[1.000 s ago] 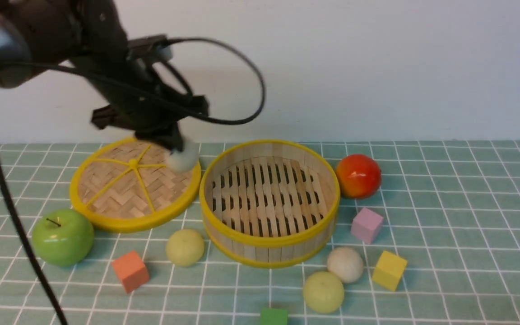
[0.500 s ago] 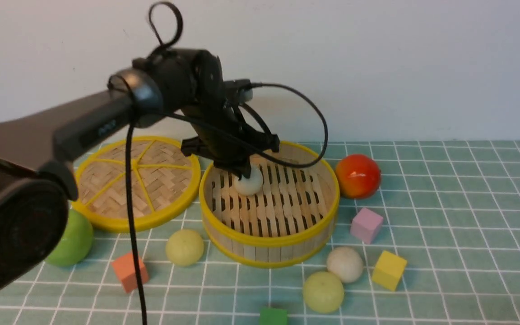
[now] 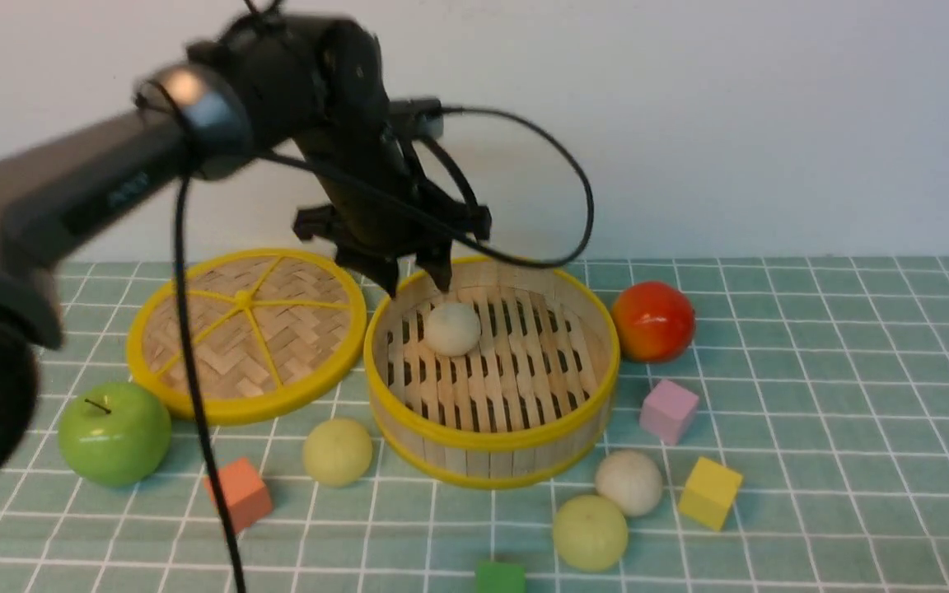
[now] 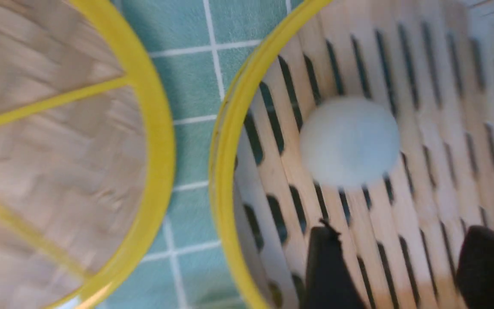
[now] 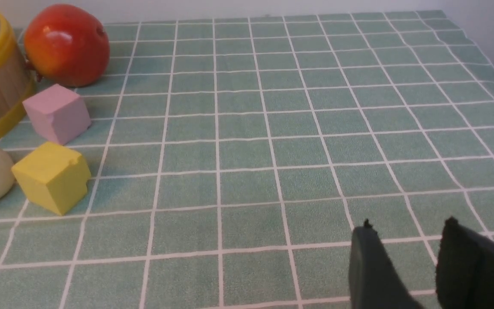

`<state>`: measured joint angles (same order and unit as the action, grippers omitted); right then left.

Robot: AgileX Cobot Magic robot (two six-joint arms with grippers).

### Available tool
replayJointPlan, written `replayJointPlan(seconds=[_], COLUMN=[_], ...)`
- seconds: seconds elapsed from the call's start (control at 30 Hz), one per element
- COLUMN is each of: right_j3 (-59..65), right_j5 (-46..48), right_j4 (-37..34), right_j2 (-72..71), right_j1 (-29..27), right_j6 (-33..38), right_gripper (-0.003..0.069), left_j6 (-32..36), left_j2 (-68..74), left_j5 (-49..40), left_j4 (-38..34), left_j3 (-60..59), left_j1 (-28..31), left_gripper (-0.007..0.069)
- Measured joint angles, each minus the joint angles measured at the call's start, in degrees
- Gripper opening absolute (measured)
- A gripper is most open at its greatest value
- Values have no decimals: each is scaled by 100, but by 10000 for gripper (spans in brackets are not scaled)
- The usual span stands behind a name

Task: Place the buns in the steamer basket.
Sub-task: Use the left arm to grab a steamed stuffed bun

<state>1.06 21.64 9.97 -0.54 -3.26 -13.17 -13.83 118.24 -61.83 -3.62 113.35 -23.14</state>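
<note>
The steamer basket (image 3: 491,457) stands mid-table, and one off-white bun (image 3: 452,328) lies free on its slatted floor. My left gripper (image 3: 417,284) hangs open just above that bun, over the basket's far left rim. In the left wrist view the bun (image 4: 349,141) rests apart from the spread fingers of the gripper (image 4: 401,231), inside the yellow rim (image 4: 223,171). Three buns lie on the cloth: a yellow-green one (image 3: 338,450), an off-white one (image 3: 629,483) and another yellow-green one (image 3: 590,532). My right gripper (image 5: 408,224) is open over bare cloth, holding nothing.
The woven lid (image 3: 248,333) lies left of the basket, with a green apple (image 3: 114,431) in front of it. A red fruit (image 3: 653,320) sits right of the basket. Orange (image 3: 237,494), pink (image 3: 669,410), yellow (image 3: 710,492) and green (image 3: 499,576) cubes are scattered among the buns.
My left gripper carried the off-white bun from over the lid into the basket, opened, let it go and rose slightly. The right arm's view gives no earlier frame.
</note>
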Motion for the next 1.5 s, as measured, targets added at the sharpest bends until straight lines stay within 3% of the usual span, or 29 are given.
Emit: replayJointPlan(seconds=[0.3,0.63,0.87,1.2,1.5], right_j3=[0,0,0,0,0], right_j5=[0,0,0,0,0], right_j4=[0,0,0,0,-5], right_j2=[0,0,0,0,0], right_j1=[0,0,0,0,0], right_j6=[0,0,0,0,0], right_gripper=[240,240,240,240,240], left_j6=[79,55,-168,-176,-180], left_j2=[-1603,-2944,-2438,-1391,-1096], left_j5=[-898,-113,506,1662,1833], left_j4=[950,925,900,713,453], left_j3=[-442,-2930,-3765,-3794,-3794], left_j1=[0,0,0,0,0], left_gripper=[438,415,373,286,223])
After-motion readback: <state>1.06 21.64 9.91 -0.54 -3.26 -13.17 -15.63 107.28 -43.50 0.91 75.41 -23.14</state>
